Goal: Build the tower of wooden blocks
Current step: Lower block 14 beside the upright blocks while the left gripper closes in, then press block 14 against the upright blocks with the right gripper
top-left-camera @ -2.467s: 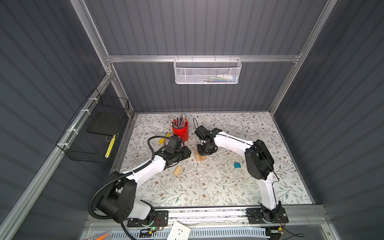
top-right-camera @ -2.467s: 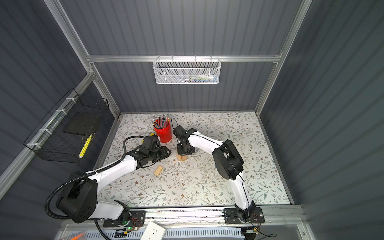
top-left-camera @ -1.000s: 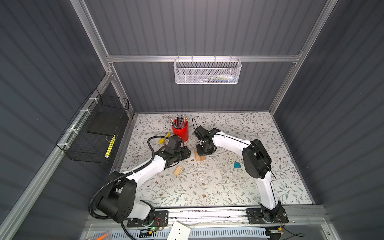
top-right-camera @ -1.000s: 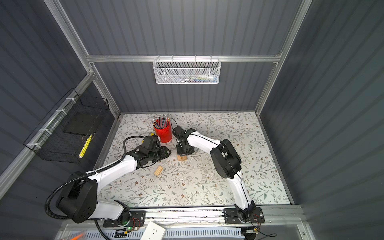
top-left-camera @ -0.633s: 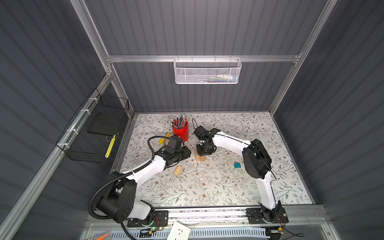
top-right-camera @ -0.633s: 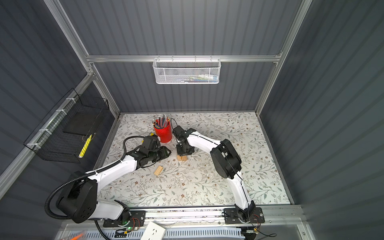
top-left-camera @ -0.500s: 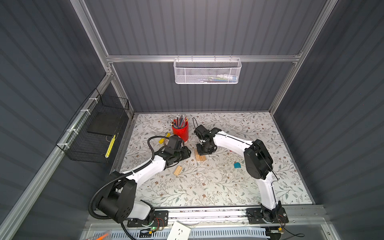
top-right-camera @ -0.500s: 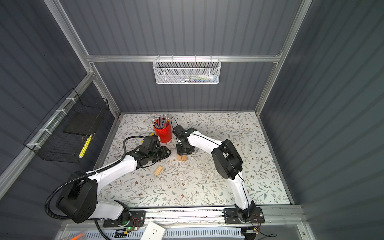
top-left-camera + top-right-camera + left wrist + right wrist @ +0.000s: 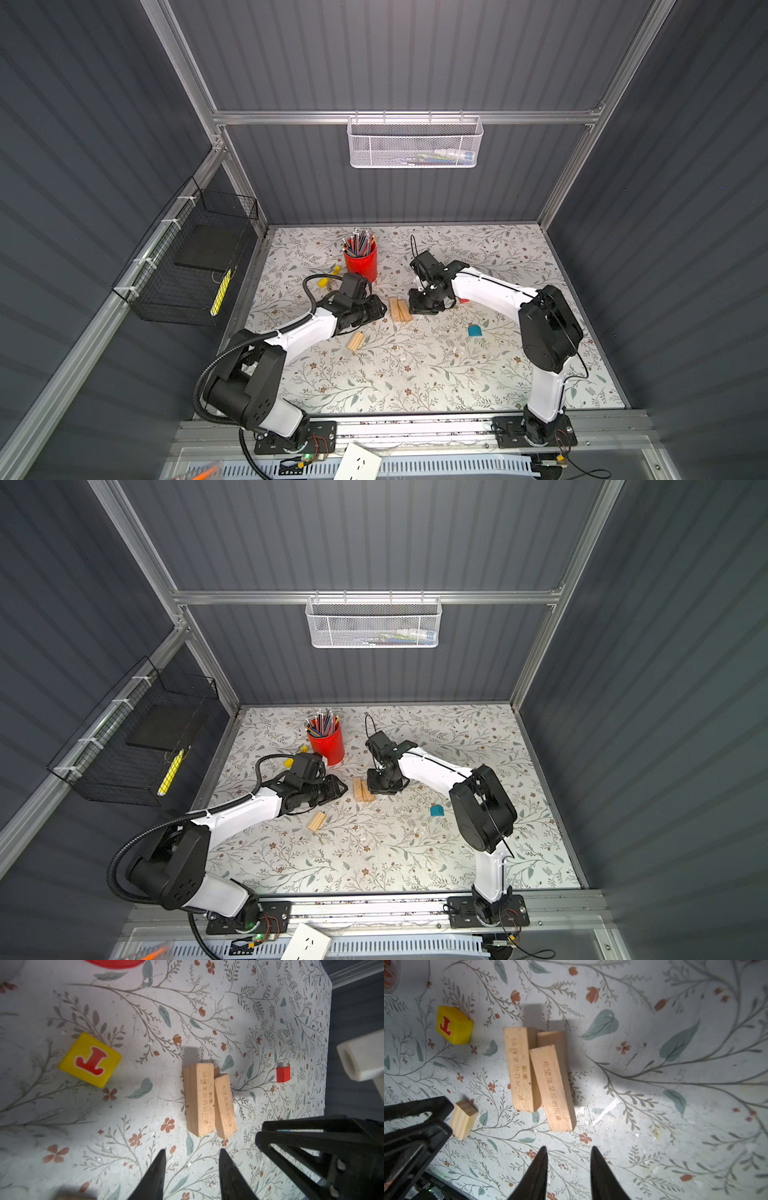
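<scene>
Left gripper: I am hovering it low over the table, just left of the planks. Its fingers are standing a little apart and are gripping nothing.
Right gripper: I am hovering it just right of the planks. Its fingers are likewise parted a little, with only bare table between them.
Planks: they are lying mid-table between my two grippers, in two layers. The top two are lying side by side, long ways running near to far and touching. The right one is sitting skewed, with its near end sticking out past its neighbour. A lower plank is peeking out at the far end in the right wrist view.
Loose plank: it is lying flat to the near left of the planks, apart from them and close beside my left arm.
Yellow block: it is sitting left of the planks, well apart, showing a red letter on top.
Red block: it is sitting right of the planks, apart from them.
Teal block: it is lying to the near right, well apart from the planks.
Cup: it is standing upright, far and left of the planks, holding pencils.
</scene>
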Controlling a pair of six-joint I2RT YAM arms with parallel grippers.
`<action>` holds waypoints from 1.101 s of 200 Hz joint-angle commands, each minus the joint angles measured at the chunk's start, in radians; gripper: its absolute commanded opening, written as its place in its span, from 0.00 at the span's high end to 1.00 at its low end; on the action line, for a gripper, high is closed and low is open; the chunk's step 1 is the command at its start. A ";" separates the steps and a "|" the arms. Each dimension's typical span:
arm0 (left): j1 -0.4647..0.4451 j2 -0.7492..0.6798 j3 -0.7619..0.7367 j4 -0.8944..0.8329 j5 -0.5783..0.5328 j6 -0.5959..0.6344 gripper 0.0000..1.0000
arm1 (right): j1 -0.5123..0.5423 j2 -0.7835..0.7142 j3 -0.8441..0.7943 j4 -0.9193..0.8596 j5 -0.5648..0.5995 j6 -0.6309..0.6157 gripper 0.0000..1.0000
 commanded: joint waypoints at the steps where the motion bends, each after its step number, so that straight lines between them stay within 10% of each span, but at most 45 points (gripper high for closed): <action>1: 0.008 0.030 0.033 0.058 0.054 0.013 0.60 | -0.014 -0.003 -0.040 0.085 -0.081 0.053 0.65; 220: 0.009 0.210 0.079 0.123 0.123 0.039 0.72 | -0.029 0.087 -0.033 0.144 -0.153 0.098 0.73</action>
